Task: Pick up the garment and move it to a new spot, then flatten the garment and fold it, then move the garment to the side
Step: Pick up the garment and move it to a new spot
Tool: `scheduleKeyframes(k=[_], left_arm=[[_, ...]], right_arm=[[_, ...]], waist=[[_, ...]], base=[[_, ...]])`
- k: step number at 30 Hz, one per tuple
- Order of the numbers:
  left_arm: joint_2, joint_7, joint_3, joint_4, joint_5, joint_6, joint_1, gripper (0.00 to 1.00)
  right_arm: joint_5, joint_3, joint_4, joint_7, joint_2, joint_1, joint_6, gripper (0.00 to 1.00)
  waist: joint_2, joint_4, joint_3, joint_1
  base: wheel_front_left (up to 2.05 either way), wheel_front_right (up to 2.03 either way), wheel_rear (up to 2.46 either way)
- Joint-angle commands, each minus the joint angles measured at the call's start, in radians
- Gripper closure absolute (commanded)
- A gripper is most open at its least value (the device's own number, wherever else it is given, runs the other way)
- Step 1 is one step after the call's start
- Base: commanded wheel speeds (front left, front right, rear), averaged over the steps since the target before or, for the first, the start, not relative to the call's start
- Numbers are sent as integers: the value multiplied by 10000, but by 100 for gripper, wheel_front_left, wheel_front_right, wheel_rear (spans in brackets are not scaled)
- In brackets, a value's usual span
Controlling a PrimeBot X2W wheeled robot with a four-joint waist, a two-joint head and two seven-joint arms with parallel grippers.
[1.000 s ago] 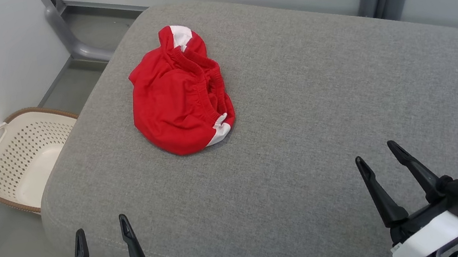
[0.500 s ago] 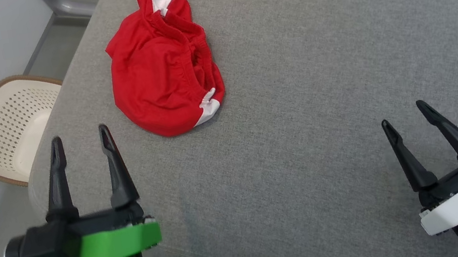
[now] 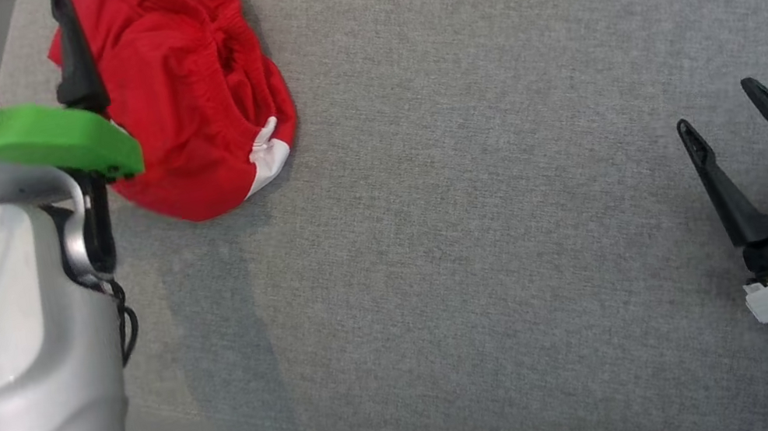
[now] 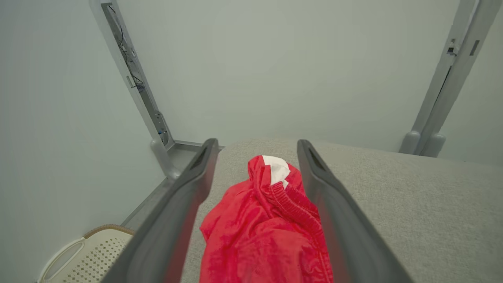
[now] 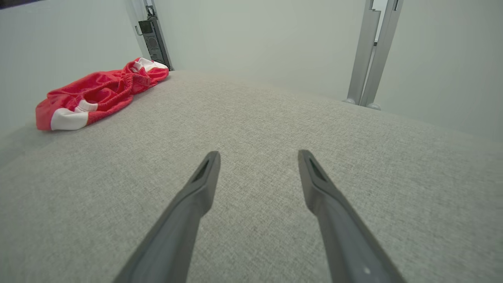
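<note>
The garment is a crumpled red pair of shorts with white trim, lying at the far left of the grey cushion. My left gripper hovers open at the garment's left edge, its inner finger overlapping the red cloth. In the left wrist view the garment lies between the spread fingers of the left gripper; I cannot tell whether they touch it. My right gripper stands open over bare cushion at the right. From the right wrist view, the right gripper is empty and the garment lies far off to the left.
A cream perforated basket sits on the floor left of the cushion, below its edge, partly behind my left arm. Grey metal posts stand against the pale wall behind. Bare cushion stretches between the garment and the right gripper.
The head camera has tipped down and forward. My left arm has reached forward from the cushion's near edge to the garment. The right gripper has advanced a little. Both stay open.
</note>
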Motion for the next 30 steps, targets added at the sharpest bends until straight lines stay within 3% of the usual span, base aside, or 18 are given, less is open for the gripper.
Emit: scheduleKeyframes(k=[1, 8, 19, 22, 23, 30], left_arm=[[103, 418, 143, 545, -270, -126, -523, 0], [151, 2507, 841, 3265, -1670, -471, -2841, 0], [485, 3531, 969, 5877, -2246, -795, -4081, 0], [629, 3237, 848, 6216, -2027, -705, -4118, 0], [682, 3056, 779, 6291, -1968, -719, -4141, 100], [1296, 779, 227, 5883, -1303, -991, -4243, 100]], right_arm=[[-42, -81, -115, -27, -83, -199, -17, 0], [-77, -357, -489, -24, -414, -329, -17, 0], [-81, -551, -497, 47, -356, -613, -29, 0], [-100, -575, -428, 62, -294, -560, -30, 0], [-103, -552, -392, 67, -260, -562, -30, 0], [-56, -277, -315, 60, 209, -873, -27, 0]], waist=[[-1, -680, 874, -2], [-1, -980, 1787, -2], [-1, -1498, 2506, -2], [-1, -1562, 2565, -2], [-1, -1597, 2560, -2], [-1, -1947, 2006, -2]], base=[[0, 0, 0], [0, 0, 0], [0, 0, 0], [0, 0, 0], [0, 0, 0], [0, 0, 0]])
